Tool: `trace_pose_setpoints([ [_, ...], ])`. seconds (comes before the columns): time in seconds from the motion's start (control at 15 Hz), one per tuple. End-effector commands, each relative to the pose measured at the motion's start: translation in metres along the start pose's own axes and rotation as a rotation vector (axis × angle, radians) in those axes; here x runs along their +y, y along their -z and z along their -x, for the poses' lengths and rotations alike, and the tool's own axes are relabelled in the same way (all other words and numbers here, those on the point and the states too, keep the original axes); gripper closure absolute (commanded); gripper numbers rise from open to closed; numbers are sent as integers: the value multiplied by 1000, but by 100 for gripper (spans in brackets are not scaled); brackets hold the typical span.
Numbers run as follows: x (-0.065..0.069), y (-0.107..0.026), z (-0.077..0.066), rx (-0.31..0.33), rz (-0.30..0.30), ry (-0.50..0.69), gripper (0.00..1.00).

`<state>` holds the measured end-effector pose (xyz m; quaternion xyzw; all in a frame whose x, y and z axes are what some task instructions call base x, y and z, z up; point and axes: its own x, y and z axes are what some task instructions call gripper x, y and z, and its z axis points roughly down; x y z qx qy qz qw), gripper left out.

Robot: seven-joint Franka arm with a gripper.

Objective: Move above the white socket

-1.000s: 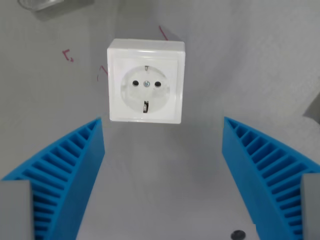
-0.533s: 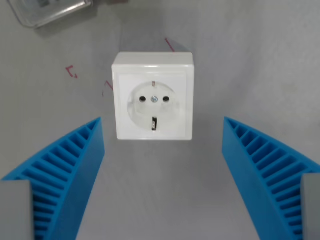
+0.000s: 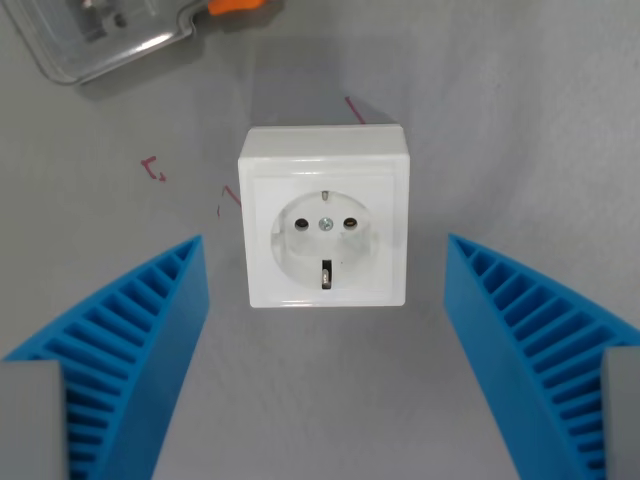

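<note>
Socket (image 3: 326,216) on the grey tabletop (image 3: 520,130) — blue fingers (image 3: 140,340) wide apart; red marks (image 3: 153,169) unreadable, clear case (image 3: 110,35) beyond.

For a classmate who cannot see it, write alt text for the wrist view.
A white socket sits on a grey table, seen from above between the open gripper's two blue ribbed fingers. A clear plastic object with an orange part lies at the top left, near small red marks.
</note>
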<state>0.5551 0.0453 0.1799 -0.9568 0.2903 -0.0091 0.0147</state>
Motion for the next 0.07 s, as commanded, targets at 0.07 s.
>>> trace_pose_setpoints([
  [0.07, -7, -2, -1, 68, 92, -41, 0],
])
